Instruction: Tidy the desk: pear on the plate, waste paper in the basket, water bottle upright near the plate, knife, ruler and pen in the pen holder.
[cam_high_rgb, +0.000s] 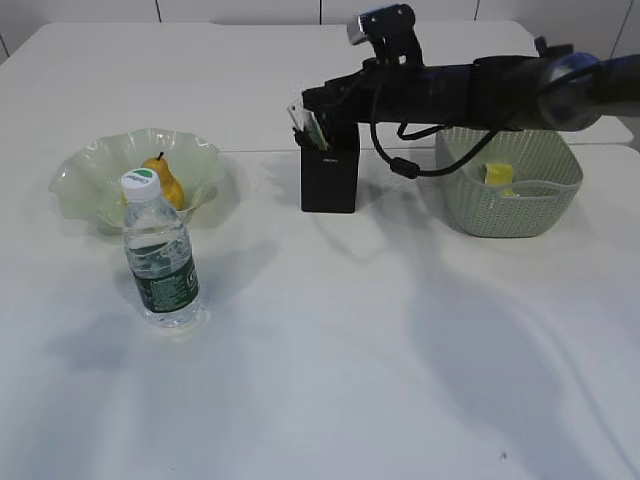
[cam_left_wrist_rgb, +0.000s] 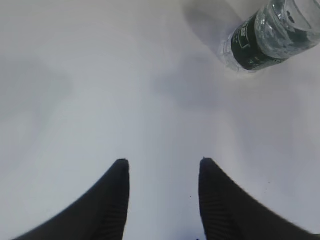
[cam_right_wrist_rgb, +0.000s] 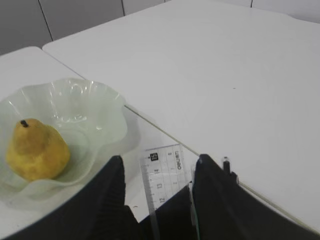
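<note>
The right gripper (cam_right_wrist_rgb: 156, 165), jaws apart around the ruler (cam_right_wrist_rgb: 164, 177), seems to release it into the holder (cam_high_rgb: 329, 180) at frame centre; next, lift straight away. Left gripper (cam_left_wrist_rgb: 162, 167) is open, empty.

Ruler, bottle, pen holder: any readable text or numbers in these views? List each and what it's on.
"DELI": seems to be the brand at the top of the ruler, beside a small black square mark; blurred, so uncertain.
Ruler scale numerals: seem to read 15, 14, 13, 12 down from the top end.
water bottle label: white print on dark green, unreadable in the exterior and left wrist views.
Bottle cap: green mark, unreadable.
pen holder: small pale mark on the front, too small to read.
</note>
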